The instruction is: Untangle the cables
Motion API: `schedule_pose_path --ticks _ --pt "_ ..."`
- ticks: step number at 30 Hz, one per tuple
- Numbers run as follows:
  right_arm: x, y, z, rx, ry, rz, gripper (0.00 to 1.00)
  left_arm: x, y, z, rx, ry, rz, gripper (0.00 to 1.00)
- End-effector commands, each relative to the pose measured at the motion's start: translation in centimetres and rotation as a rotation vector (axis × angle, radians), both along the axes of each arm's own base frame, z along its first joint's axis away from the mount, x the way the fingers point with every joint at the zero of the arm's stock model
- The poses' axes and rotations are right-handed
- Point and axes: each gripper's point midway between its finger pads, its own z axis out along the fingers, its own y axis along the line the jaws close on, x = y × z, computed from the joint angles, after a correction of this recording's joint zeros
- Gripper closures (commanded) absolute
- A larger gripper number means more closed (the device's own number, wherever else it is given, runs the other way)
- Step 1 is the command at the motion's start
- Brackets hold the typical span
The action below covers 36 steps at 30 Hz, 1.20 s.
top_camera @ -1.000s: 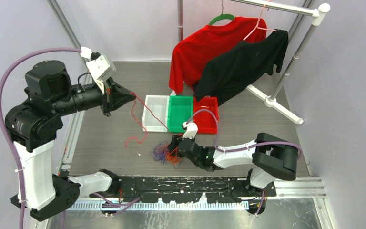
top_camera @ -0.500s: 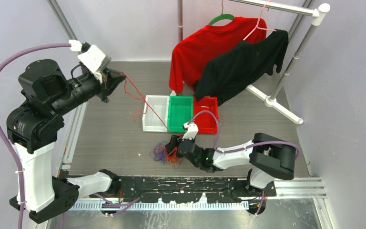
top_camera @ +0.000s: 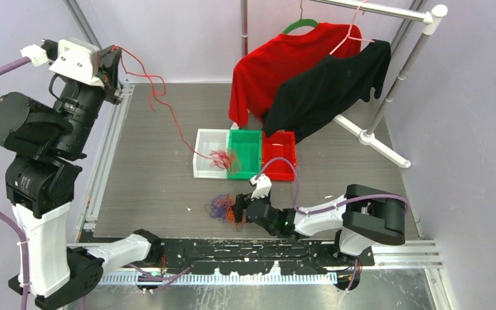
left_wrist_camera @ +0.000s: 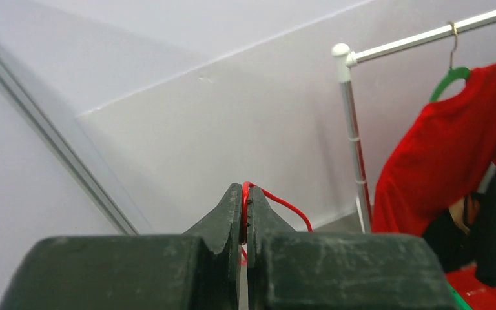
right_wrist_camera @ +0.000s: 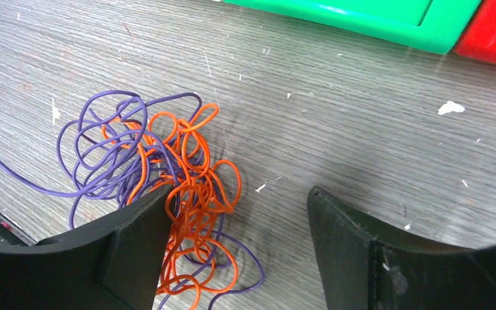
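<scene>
Red, thin and string-like, one cable [left_wrist_camera: 284, 203] is pinched between the shut jaws of the left gripper [left_wrist_camera: 245, 194]. The left wrist view shows that nip close up. Only the overhead view shows this arm raised high at the far left, the strand trailing down to a small red coil [top_camera: 221, 159] at the wall shared by a white plastic bin [top_camera: 205, 139] and a green plastic bin [top_camera: 250, 145].

The right wrist view shows the right gripper [right_wrist_camera: 237, 194] spread wide, holding nothing, low over the grey wood-grain table [right_wrist_camera: 361, 97]. One finger [right_wrist_camera: 129, 239] overlaps the edge of the purple and orange cable tangle [right_wrist_camera: 155, 155].

A red plastic bin [top_camera: 279, 155] sits just beside the green one. Behind it, a red shirt [top_camera: 278, 58] and a black shirt [top_camera: 329, 90] hang on a metal rack [top_camera: 387, 97].
</scene>
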Motion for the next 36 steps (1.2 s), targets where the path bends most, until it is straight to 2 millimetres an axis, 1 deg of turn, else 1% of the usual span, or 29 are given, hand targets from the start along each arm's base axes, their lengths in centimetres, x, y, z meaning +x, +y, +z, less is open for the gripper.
schedule_pose_path --ticks 1,3,4,6,8,10,14,19,21,23,25,26,27,29,31,34,36 --pt "0.5 0.5 1.8 0.036 -0.053 -0.001 0.20 -1.5 2.8 5.3 -0.086 -0.200 0.111 1.00" --pt "0.3 0.7 1.4 0.027 -0.044 0.005 0.20 -1.9 3.4 6.9 -0.115 -0.250 0.135 1.00" --pt "0.3 0.7 1.0 0.019 -0.039 0.002 0.20 -2.2 3.4 7.4 -0.119 -0.267 0.128 1.00" --pt "0.3 0.8 0.9 0.017 -0.036 0.002 0.21 -2.6 2.7 7.8 -0.103 -0.268 0.081 1.00" --pt "0.4 0.9 1.4 0.021 -0.040 0.000 0.21 -2.8 2.0 7.4 -0.092 -0.240 0.035 1.00" --pt "0.5 1.5 2.9 0.038 -0.053 0.011 0.21 -2.8 1.3 6.4 -0.069 -0.205 0.000 1.00" --pt "0.2 3.1 8.7 0.108 -0.112 0.093 0.21 -2.8 0.1 4.1 -0.025 -0.135 -0.059 1.00" --pt "-0.5 6.3 16.7 0.176 -0.210 0.253 0.23 -3.5 -1.8 1.2 0.028 -0.043 -0.172 1.00" --pt "-1.5 7.7 19.3 0.219 -0.243 0.347 0.24 -4.1 -2.9 -0.2 0.053 0.001 -0.240 1.00" --pt "-3.1 9.2 21.7 0.298 -0.267 0.460 0.24 -4.7 -3.9 -1.5 0.069 0.044 -0.308 1.00" --pt "-4.5 10.3 23.7 0.376 -0.291 0.552 0.23 -5.4 -5.0 -2.6 0.078 0.082 -0.383 1.00" --pt "-5.4 10.9 24.2 0.399 -0.301 0.610 0.22 -5.9 -5.7 -3.1 0.087 0.100 -0.432 1.00" --pt "-5.8 11.2 24.5 0.407 -0.309 0.640 0.21 -6.4 -6.2 -3.4 0.088 0.110 -0.469 1.00" --pt "-6.0 11.7 24.3 0.389 -0.319 0.669 0.20 -7.2 -6.9 -3.6 0.080 0.124 -0.524 1.00" --pt "-5.5 11.7 23.7 0.362 -0.325 0.653 0.20 -7.8 -7.3 -3.5 0.073 0.128 -0.562 1.00" --pt "-3.5 11.0 22.6 0.332 -0.331 0.563 0.24 -8.4 -7.7 -3.2 0.064 0.132 -0.601 1.00" --pt "-2.7 10.5 22.2 0.355 -0.316 0.534 0.33 -8.8 -8.0 -3.1 0.058 0.136 -0.627 1.00"
